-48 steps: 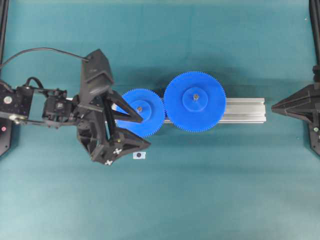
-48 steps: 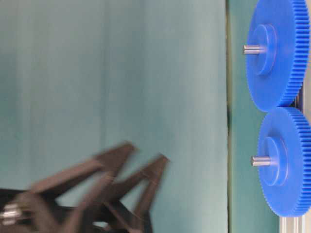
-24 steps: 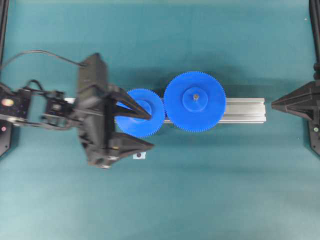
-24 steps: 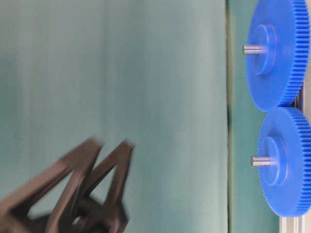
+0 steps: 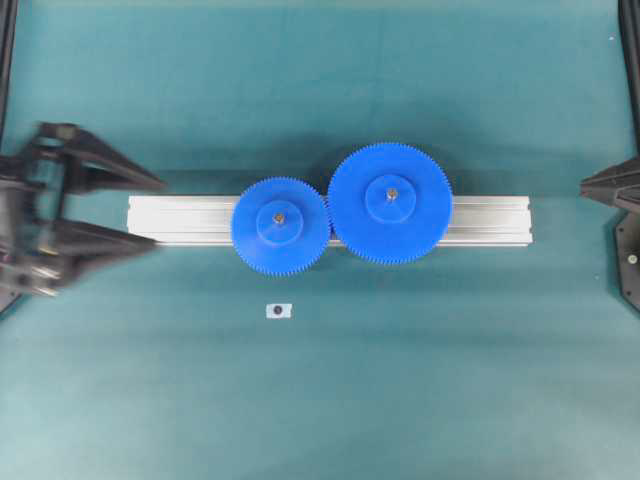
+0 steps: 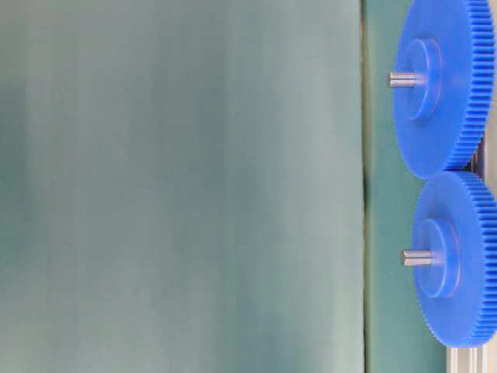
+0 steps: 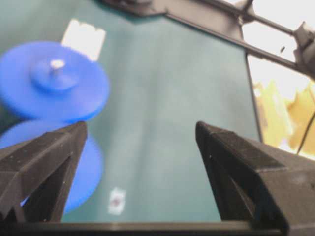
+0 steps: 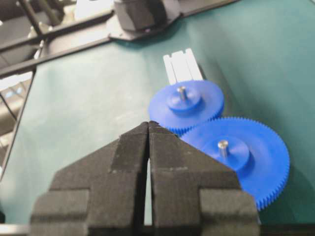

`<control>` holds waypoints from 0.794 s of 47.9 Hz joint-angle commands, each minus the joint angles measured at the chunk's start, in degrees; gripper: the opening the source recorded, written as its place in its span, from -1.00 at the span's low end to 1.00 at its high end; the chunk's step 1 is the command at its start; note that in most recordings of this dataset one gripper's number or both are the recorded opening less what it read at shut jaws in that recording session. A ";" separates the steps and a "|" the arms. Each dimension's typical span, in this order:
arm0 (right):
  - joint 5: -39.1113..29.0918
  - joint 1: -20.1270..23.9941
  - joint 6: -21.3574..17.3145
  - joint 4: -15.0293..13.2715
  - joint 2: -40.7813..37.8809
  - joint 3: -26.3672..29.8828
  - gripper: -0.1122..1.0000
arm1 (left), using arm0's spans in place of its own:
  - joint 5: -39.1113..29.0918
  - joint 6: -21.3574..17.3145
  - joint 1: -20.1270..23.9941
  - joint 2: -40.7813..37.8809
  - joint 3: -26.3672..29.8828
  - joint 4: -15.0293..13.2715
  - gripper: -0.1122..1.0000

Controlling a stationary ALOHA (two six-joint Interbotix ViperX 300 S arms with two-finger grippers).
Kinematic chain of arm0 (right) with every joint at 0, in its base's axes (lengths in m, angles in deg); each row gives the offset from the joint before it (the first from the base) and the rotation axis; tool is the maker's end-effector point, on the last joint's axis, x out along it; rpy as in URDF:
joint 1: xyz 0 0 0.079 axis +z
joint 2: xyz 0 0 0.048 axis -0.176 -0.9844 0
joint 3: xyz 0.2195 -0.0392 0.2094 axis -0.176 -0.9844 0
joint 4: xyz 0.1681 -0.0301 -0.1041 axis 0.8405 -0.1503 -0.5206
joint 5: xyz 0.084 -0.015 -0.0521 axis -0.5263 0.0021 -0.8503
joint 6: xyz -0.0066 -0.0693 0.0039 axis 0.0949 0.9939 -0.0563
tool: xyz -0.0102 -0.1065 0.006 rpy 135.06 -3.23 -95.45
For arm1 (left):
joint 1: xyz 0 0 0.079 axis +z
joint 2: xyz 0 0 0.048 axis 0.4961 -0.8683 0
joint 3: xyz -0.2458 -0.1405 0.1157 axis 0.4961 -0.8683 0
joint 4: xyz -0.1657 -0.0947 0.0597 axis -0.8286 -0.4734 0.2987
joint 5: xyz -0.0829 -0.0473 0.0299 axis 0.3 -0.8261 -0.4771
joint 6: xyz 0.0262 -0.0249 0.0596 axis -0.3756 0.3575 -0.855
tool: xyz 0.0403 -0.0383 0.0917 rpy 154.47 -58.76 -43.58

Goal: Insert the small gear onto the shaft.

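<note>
The small gear (image 5: 280, 225) sits on the shaft (image 5: 279, 216) on the aluminium rail (image 5: 180, 220), its teeth meshing with the larger gear (image 5: 390, 203). The table-level view shows the small gear (image 6: 458, 260) seated low on the shaft (image 6: 415, 257). My left gripper (image 5: 155, 212) is open and empty at the far left, well clear of the gear. In the left wrist view the gripper (image 7: 140, 128) has wide jaws and the small gear (image 7: 83, 167) is partly hidden behind one finger. My right gripper (image 5: 585, 187) is shut at the right edge. The right wrist view (image 8: 148, 123) shows its fingers pressed together.
A small white tag with a dark dot (image 5: 278, 311) lies on the teal mat in front of the small gear. The larger gear (image 8: 241, 157) sits on its own pin (image 8: 223, 146). The rail's right end (image 5: 495, 220) is bare.
My left gripper has pulled back from the small gear to the far left edge, still open. The right gripper has drawn slightly to the right. The gears have not moved.
</note>
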 commanded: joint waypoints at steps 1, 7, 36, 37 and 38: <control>-1.41 -0.18 -0.44 -0.09 -0.26 0.26 -0.73 | 0.35 -0.09 0.53 6.94 -3.78 0.09 0.83; -1.67 -0.18 -0.44 -0.09 0.44 -1.14 -0.73 | -0.62 -0.09 0.70 16.61 -8.88 0.09 0.83; 2.99 -0.18 -0.44 -0.09 1.41 -12.74 -0.73 | -8.88 -12.48 1.32 17.93 -17.05 0.18 0.83; 3.43 -0.26 -0.44 -0.09 1.41 -13.10 -0.73 | -8.70 -13.27 1.32 17.93 -17.40 0.18 0.83; 4.04 -0.26 -0.44 -0.09 1.41 -13.18 -0.73 | -8.26 -13.71 1.23 17.93 -17.75 0.18 0.82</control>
